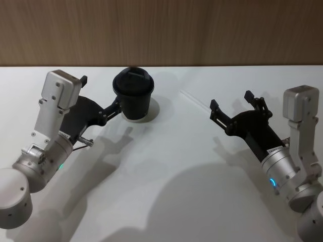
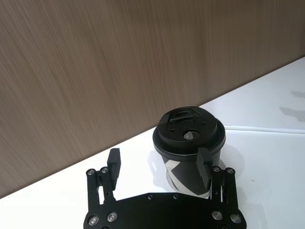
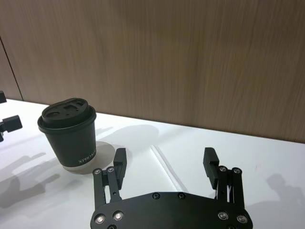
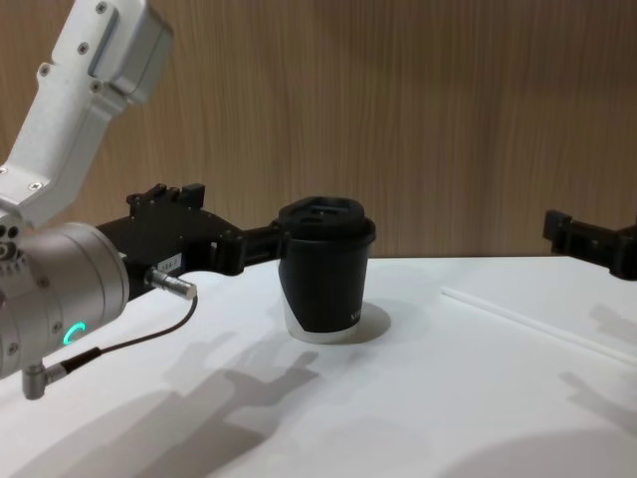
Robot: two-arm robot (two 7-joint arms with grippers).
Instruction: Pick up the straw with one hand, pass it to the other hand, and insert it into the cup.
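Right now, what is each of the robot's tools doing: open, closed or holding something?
Left tool: open, empty, by the black coffee cup.
Right tool: open, empty, near the white straw.

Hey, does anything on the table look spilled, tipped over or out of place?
Nothing stands out. The cup stands upright with its lid on, no spill around it. The straw lies flat on the table ahead of the right gripper, jaws open. The left gripper, jaws open, sits beside the cup.
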